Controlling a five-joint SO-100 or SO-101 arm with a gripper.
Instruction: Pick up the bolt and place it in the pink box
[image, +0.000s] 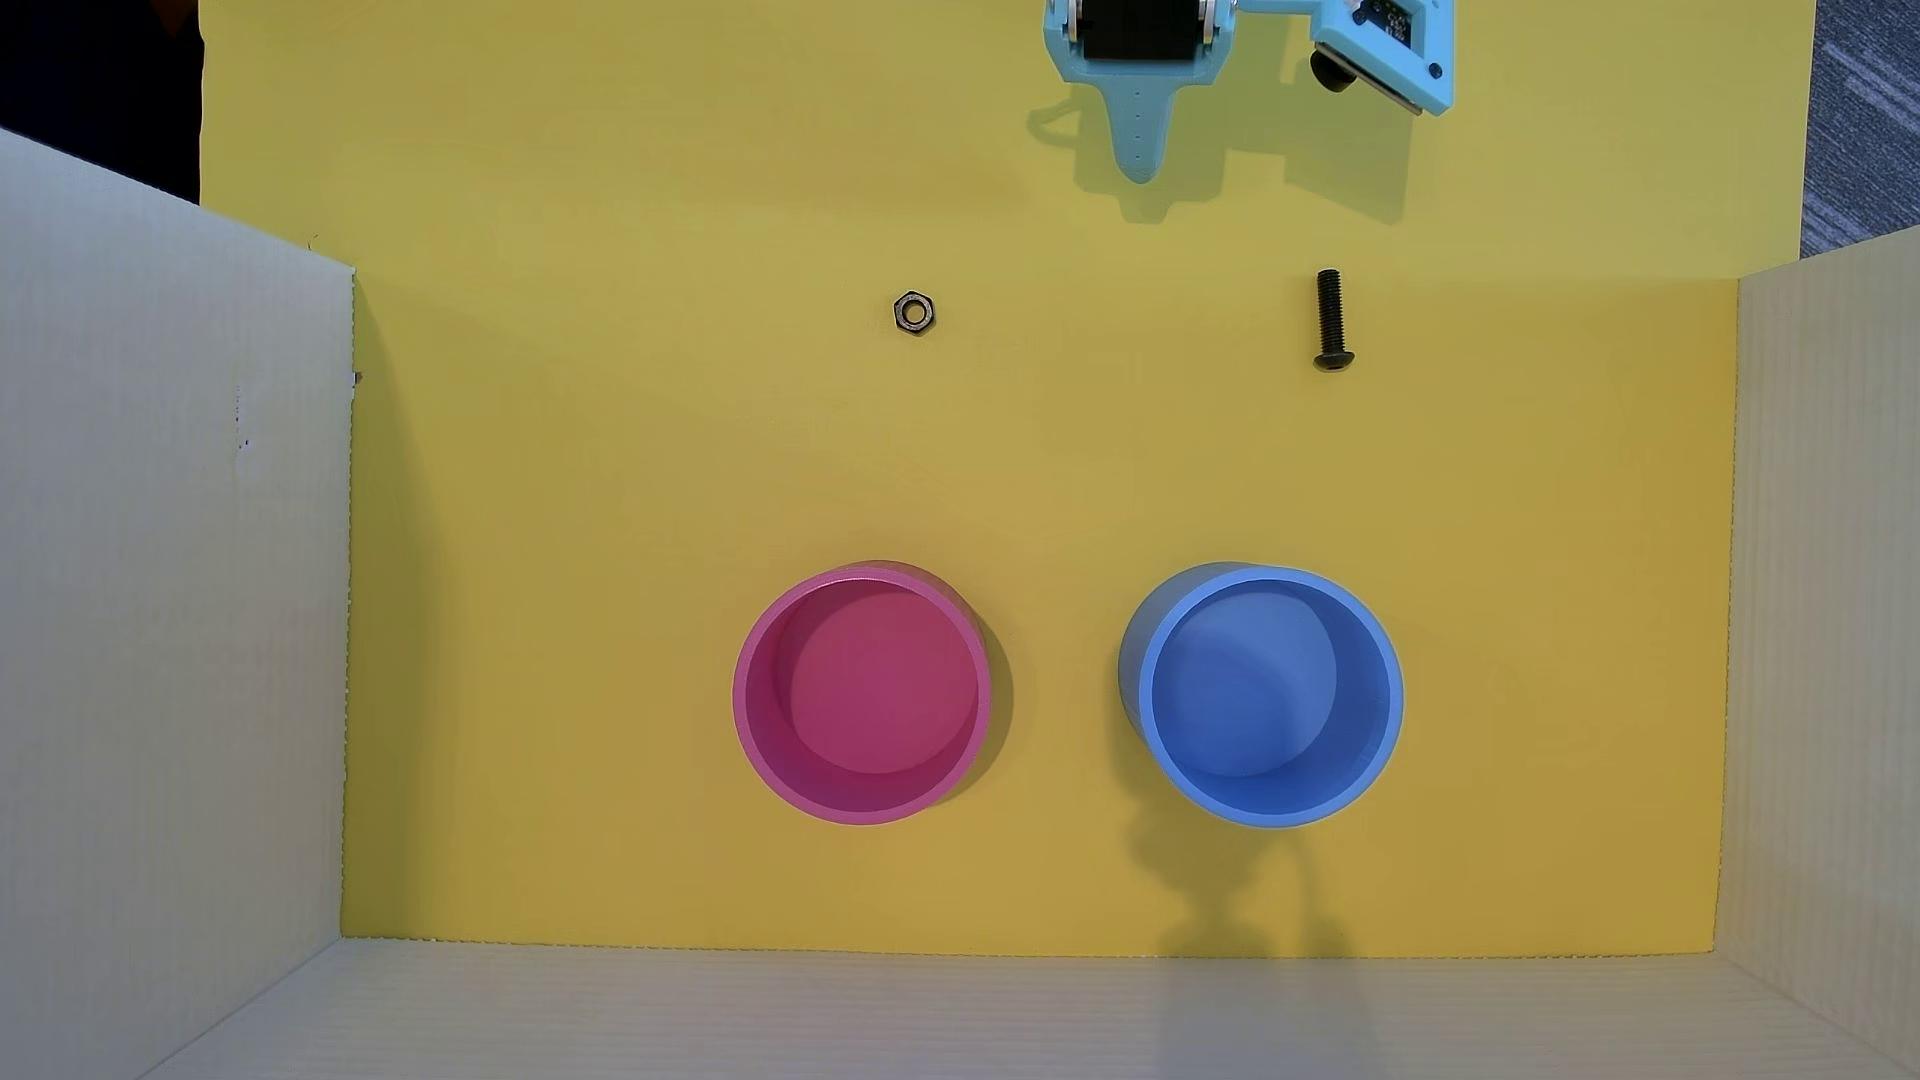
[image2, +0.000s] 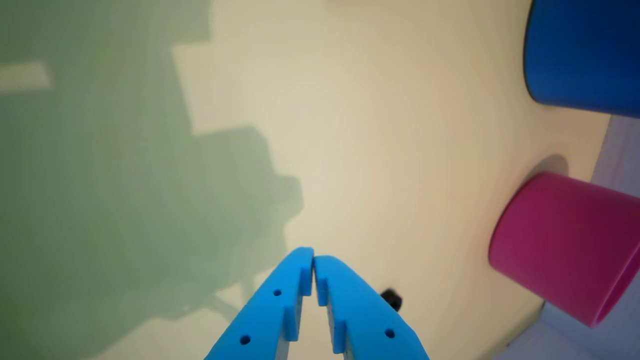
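The bolt (image: 1330, 317) is black and lies flat on the yellow sheet, head toward the boxes, in the overhead view. The pink box (image: 862, 694) stands upright at lower centre with nothing inside, and it shows at the right edge of the wrist view (image2: 560, 245). My light-blue gripper (image: 1140, 171) hangs at the top edge, up and to the left of the bolt and well apart from it. In the wrist view the gripper (image2: 313, 257) is shut with nothing between its fingertips. A small black thing (image2: 391, 299) peeks from behind one finger; I cannot tell what it is.
A dark hexagonal nut (image: 913, 313) lies left of the bolt. A round blue container (image: 1262, 696) stands right of the pink box and also shows in the wrist view (image2: 585, 50). White corrugated walls (image: 166, 623) enclose the yellow sheet on the left, right and near sides.
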